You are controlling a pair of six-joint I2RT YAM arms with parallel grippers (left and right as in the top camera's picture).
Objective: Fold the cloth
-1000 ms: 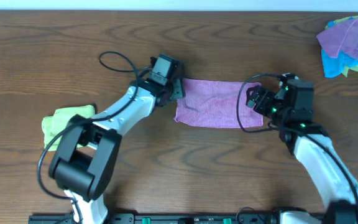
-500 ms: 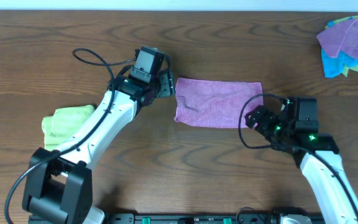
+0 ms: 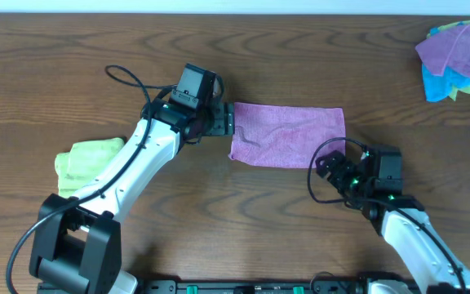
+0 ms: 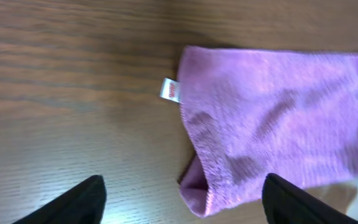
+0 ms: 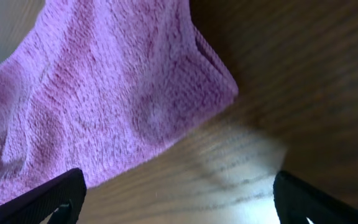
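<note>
Far left: lime-green cloth (image 3: 88, 162), bunched on the table (image 3: 23, 73) beside the left arm. It is not the task's thing and sits well apart from the work.

The left gripper (image 3: 224, 121) is just beside the left short edge of the cloth (image 3: 288, 135). In its wrist view the fingertips (image 4: 87, 198) are spread wide with nothing clamped between them. The cloth's near-left corner (image 4: 197, 190) lies on the wood under the gap (contact can't be told from here). White tag (image 4: 171, 91) pokes out at that left edge.

The cloth lies mid-table as a flat rectangle, long side across. A doubled layer shows at the near-left corner, so I judge one fold is done and it lies there to be folded again.

The right gripper (image 3: 325, 166) is just off the near-right corner, on the robot's side of it. In its wrist view it (image 5: 179, 208) is wide and empty, with the cloth corner (image 5: 104, 106) ahead of the fingers and apart from them. Probably both arms stand at opposite ends so each can take a short edge for the next fold.

Far right: multicoloured heap of cloths (image 3: 457, 59), back corner, out of the way.
</note>
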